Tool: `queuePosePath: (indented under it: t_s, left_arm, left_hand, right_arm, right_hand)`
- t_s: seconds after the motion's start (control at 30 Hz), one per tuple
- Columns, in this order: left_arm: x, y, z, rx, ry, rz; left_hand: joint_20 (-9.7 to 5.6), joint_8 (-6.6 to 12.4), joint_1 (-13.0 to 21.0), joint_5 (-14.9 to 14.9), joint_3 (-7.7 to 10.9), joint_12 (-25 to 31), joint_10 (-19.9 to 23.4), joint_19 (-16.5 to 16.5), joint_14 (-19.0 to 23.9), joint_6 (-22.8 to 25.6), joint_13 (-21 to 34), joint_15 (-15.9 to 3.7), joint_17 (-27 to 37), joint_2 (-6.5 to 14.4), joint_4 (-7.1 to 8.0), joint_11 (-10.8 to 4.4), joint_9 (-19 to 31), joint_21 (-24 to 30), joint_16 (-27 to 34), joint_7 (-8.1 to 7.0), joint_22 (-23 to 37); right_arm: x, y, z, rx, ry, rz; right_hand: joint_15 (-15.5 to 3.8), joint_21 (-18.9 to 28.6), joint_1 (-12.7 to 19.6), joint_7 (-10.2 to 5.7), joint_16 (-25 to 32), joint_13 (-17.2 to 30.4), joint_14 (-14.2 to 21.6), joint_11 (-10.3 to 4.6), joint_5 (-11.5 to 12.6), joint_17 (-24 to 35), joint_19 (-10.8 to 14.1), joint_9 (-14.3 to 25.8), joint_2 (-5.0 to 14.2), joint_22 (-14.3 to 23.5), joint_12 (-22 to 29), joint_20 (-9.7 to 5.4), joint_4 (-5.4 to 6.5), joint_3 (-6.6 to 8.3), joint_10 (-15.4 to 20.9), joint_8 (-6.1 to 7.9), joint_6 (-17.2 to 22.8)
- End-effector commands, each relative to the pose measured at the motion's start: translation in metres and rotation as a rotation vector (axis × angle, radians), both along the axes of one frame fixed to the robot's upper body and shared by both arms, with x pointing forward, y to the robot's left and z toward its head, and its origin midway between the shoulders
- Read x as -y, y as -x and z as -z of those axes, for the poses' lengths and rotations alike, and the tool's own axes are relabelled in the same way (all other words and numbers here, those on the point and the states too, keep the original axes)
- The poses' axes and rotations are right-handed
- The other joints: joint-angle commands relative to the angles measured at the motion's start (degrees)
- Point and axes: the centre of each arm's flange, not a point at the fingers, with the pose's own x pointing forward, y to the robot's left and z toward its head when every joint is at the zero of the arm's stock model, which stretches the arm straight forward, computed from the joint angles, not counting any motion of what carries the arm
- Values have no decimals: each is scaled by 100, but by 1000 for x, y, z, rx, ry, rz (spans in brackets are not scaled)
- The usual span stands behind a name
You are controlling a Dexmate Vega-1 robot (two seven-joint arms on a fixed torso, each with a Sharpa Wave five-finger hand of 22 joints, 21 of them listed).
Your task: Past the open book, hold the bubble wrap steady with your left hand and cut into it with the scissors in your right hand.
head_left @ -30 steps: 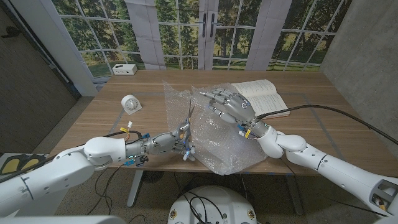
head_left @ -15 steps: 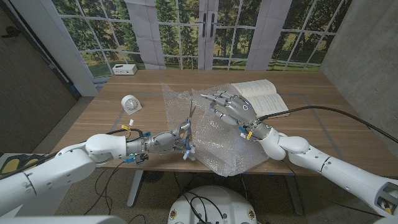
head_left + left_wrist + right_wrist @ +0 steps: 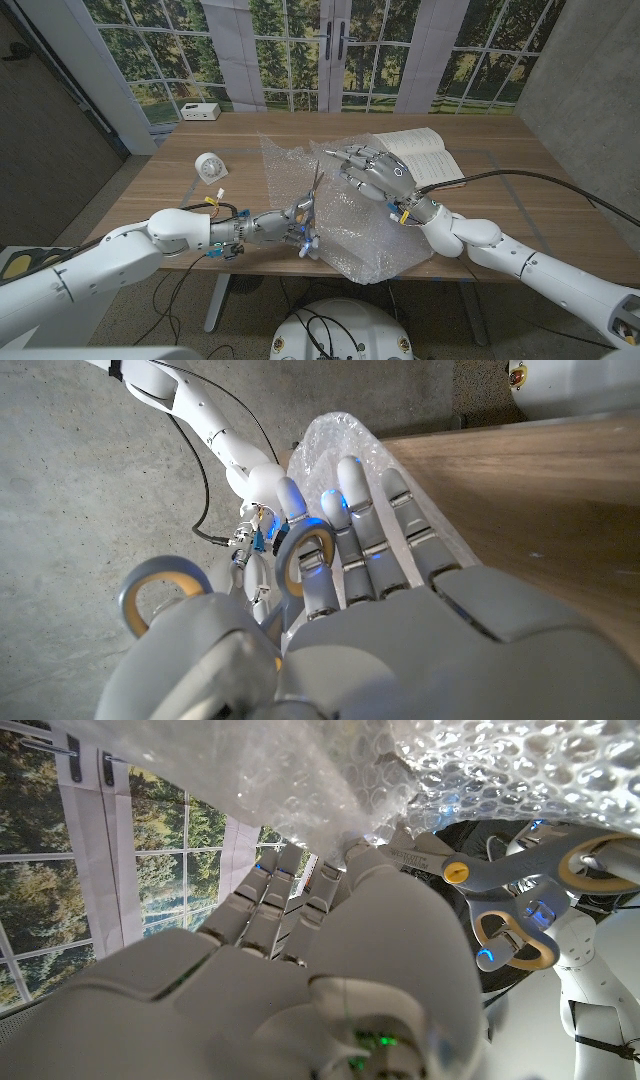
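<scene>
A wooden table [image 3: 160, 200] stands before tall windows. In the head view the left hand [image 3: 297, 220] grips the scissors [image 3: 308, 212], blades up against the wrap's [image 3: 350, 225] edge; the right hand [image 3: 372, 172] holds the wrap just past its fingers, beside the book [image 3: 425, 155]. The right wrist view shows the scissors' yellow-lined loops [image 3: 520, 935] beyond the right fingers [image 3: 270, 910]; the left wrist view shows left fingers [image 3: 345, 520] through them.

White clock [image 3: 209, 166] and white box [image 3: 200, 111] on the wooden table [image 3: 520, 190].
</scene>
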Motion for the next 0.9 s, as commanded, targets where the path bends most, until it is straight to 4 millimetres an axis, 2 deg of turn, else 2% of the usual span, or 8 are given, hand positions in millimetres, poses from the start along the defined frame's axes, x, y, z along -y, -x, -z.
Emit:
queuePosePath:
  t_s: [0.03, 0.5, 0.9]
  left_arm:
    - [9, -3, -6, 0, -43, 32]
    - [5, -2, -5, 2, -34, 34]
    - [12, -3, 1, -8, -44, 61]
  left_hand:
    - [45, -38, -34, -10, -39, -12, 29, 36, 31, 483, 21, 15, 17, -10, -15, 11, 27, -35, 14, 482, 19]
    - [50, -48, -35, -7, -37, -17, 31, 33, 30, 493, 27, 14, 26, -12, -17, 0, 46, -48, 20, 483, 19]
    - [46, -63, -36, -6, -34, -19, 43, 41, 24, 494, 32, 20, 39, -8, -17, -15, 66, -56, 27, 484, 20]
  right_arm:
    - [5, -2, 1, 3, 3, 12]
    - [6, 8, 12, -8, 30, 10]
    - [6, 11, 9, 4, 16, 14]
  right_hand:
    - [-1114, 28, 58, -4, -11, 26, 63, -29, 19, 18, 25, 13, 29, 32, 47, -267, 9, -13, -15, 30, -12]
    - [-1115, 38, 71, -4, -24, 23, 87, -29, 19, 54, 37, 14, 36, 33, 67, -269, 18, -11, -34, 35, 1]
    - [-1115, 43, 89, 2, -57, 0, 107, -28, 15, 108, 37, 16, 27, 32, 95, -274, 23, -19, -51, 33, 6]
